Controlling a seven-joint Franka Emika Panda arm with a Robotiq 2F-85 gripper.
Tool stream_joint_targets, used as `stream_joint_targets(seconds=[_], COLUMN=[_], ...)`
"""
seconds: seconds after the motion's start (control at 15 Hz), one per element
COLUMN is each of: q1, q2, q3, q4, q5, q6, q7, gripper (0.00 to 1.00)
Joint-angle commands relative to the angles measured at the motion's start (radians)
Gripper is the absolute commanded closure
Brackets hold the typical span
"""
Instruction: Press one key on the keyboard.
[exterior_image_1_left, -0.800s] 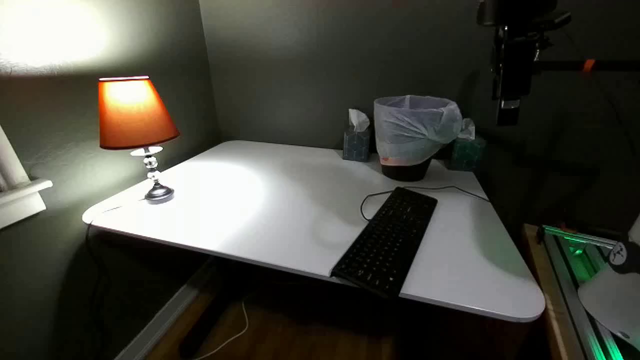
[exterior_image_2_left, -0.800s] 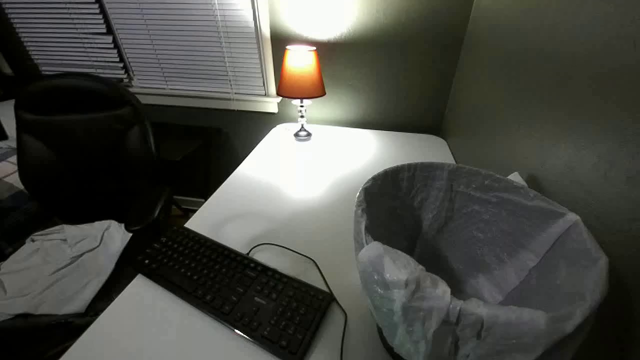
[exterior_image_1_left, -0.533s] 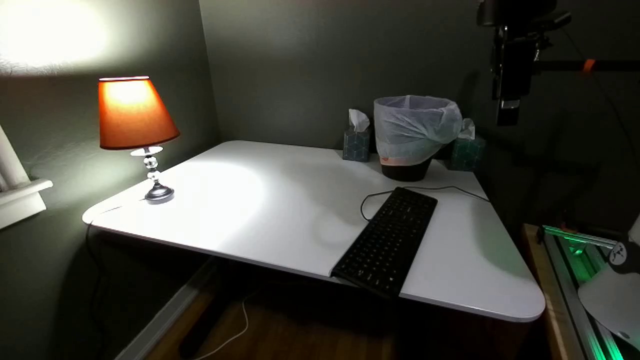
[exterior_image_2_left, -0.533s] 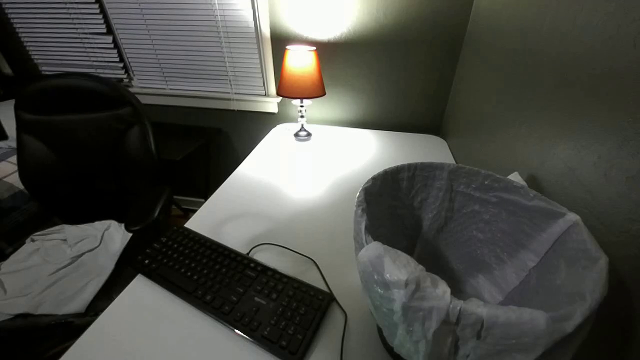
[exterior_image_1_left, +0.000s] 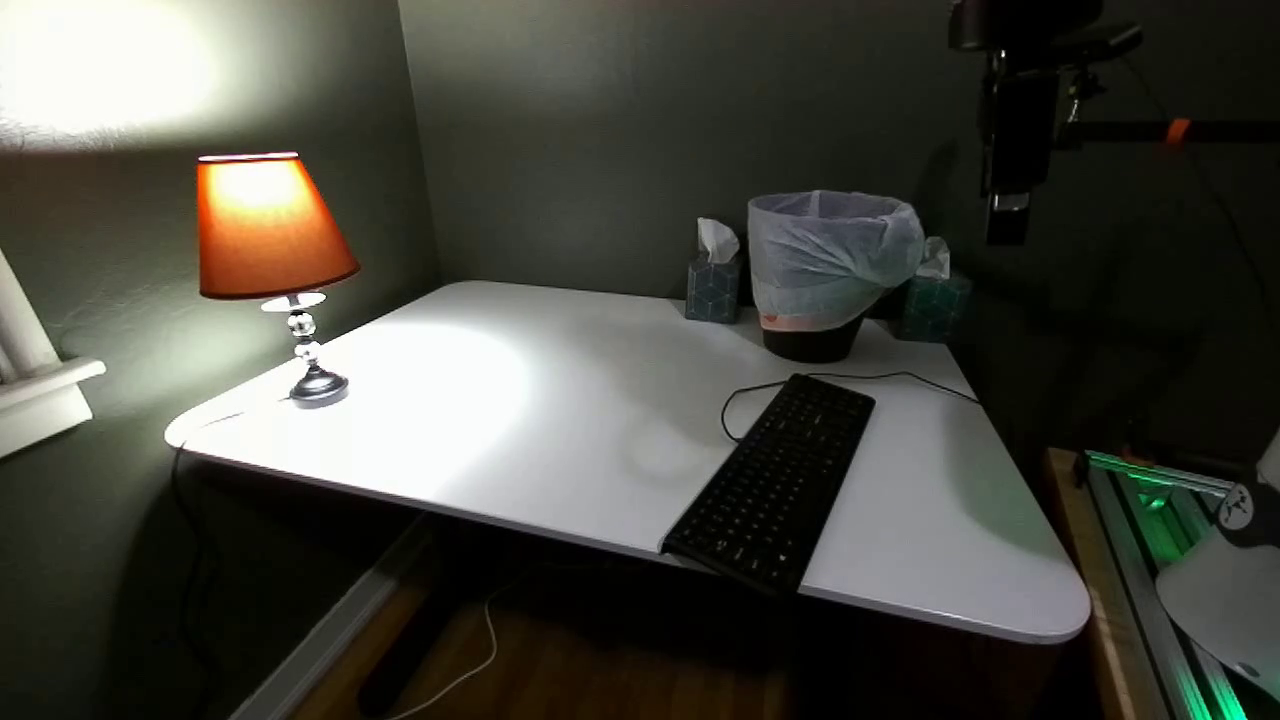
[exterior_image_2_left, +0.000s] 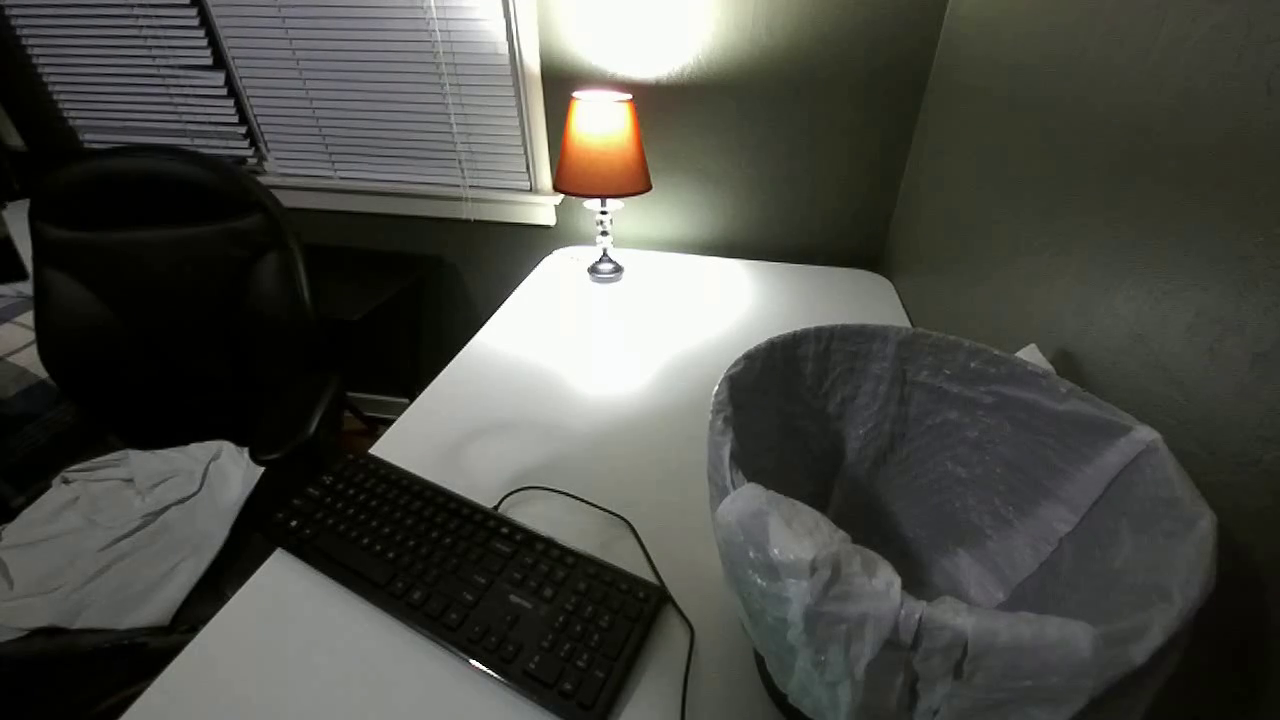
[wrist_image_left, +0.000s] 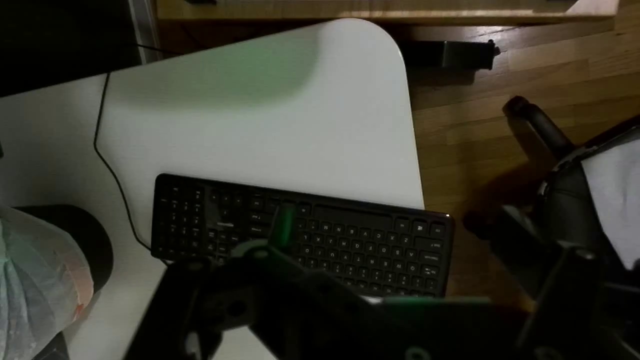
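Keyboard (exterior_image_1_left: 775, 480): one end overhangs the desk (exterior_image_1_left: 600, 420) (unsupported there).
Gripper (wrist_image_left: 400, 225): parted, raised well clear.
Risk: pressing there may tip it; spread fingers (wrist_image_left: 284, 227) may hit extra keys (wrist_image_left: 357, 245).

Since half a second ago: tool (exterior_image_1_left: 1007, 226) shifted slightly left in an exterior view, tip a touch higher; arm end (exterior_image_1_left: 1025, 25) above it drifted left too; dark shape (exterior_image_2_left: 11, 264) at an exterior view's left edge reaches farther in, unidentifiable
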Motion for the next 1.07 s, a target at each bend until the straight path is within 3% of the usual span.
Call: stream_joint_targets(seconds=[0.0, 0.6, 1.0], q1=[-0.04, -0.089, -0.152], q2=[0.016, 0.036, 0.09], q3=[-0.087, -0.238, -0.3], q4=[0.004, -0.043, -0.104], q5=[-0.044, -0.189, -0.215], q6=[0.059, 0.27, 0.434], q7=[-0.018, -0.211, -0.203], gripper=[0.0, 0.0, 0.0])
